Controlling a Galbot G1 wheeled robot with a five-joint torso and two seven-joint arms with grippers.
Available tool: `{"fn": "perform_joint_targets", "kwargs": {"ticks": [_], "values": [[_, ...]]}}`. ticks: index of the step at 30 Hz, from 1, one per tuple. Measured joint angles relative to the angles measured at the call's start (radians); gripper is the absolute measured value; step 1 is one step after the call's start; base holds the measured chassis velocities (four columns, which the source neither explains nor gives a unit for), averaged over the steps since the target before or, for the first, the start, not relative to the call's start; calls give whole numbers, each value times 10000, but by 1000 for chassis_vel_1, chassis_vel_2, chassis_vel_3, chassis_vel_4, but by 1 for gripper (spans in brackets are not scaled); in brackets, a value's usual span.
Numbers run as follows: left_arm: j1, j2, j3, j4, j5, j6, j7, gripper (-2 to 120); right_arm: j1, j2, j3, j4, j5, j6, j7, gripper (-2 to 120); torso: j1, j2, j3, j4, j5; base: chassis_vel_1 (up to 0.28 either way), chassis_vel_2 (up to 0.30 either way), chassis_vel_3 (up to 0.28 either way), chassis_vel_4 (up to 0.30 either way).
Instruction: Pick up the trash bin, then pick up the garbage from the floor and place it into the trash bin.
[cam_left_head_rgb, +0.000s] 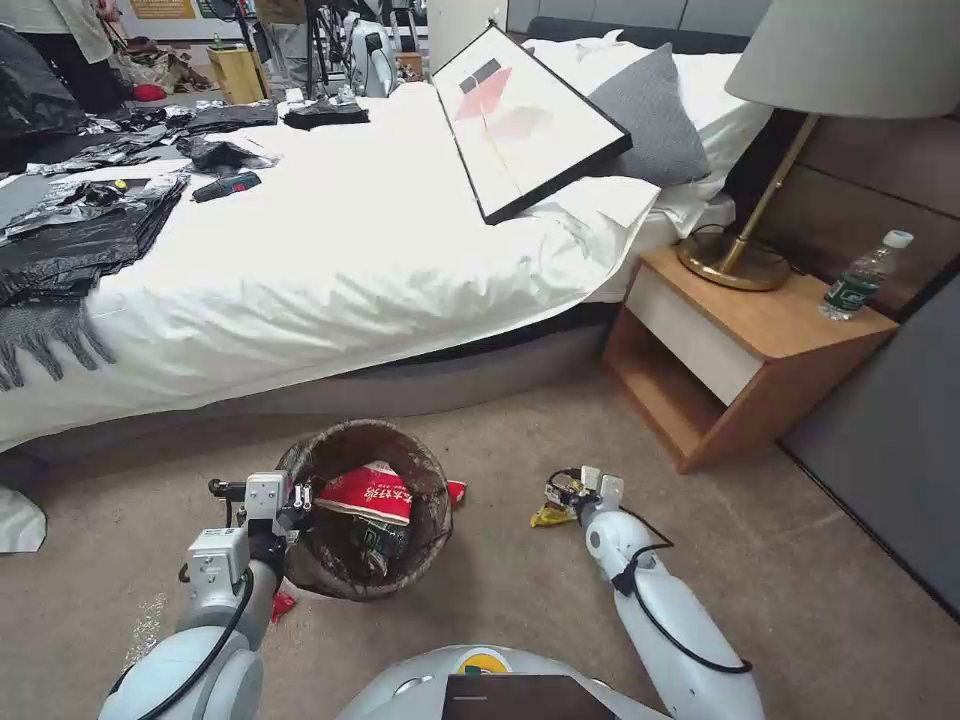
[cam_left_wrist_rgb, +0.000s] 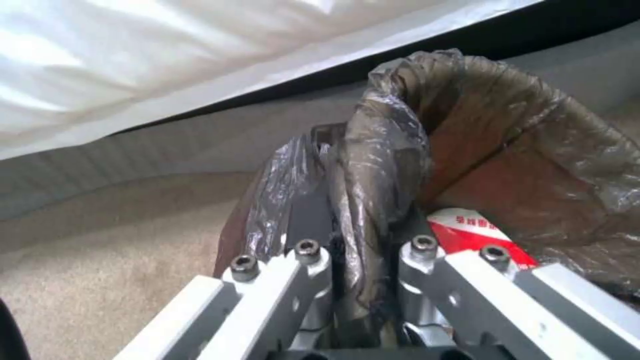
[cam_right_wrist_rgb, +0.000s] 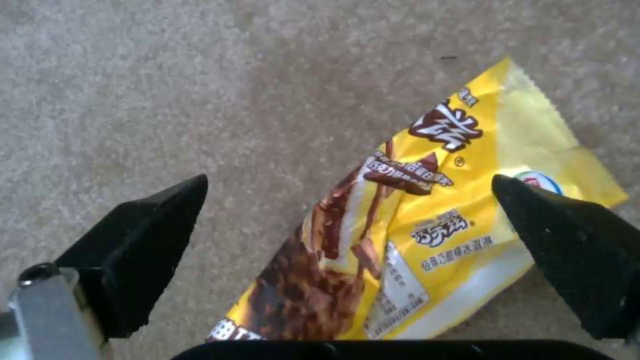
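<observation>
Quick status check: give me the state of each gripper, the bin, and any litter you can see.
left gripper: shut on the trash bin's rim and bag.
trash bin: held, tilted, holding a red-white carton and other litter.
right gripper: open, fingers either side of the yellow wrapper.
yellow wrapper: lying on the carpet, not gripped.
red scrap: on the floor beside the bin.

- We see a beige carpeted floor (cam_left_head_rgb: 500, 610) carrying a yellow snack wrapper (cam_left_head_rgb: 551, 514) lying flat.
- We see a red scrap (cam_left_head_rgb: 283, 604) on it near the bed's (cam_left_head_rgb: 330, 250) long edge.
</observation>
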Motion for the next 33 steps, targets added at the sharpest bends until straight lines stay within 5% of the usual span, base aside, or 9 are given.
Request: {"fn": "perform_joint_targets", "kwargs": {"ticks": [33], "values": [[-22, 41, 40, 0, 25, -43, 39, 7, 254, 144, -23, -1093, -51, 111, 461, 100, -1, 0, 0, -1, 0, 0, 0, 0, 0]]}}
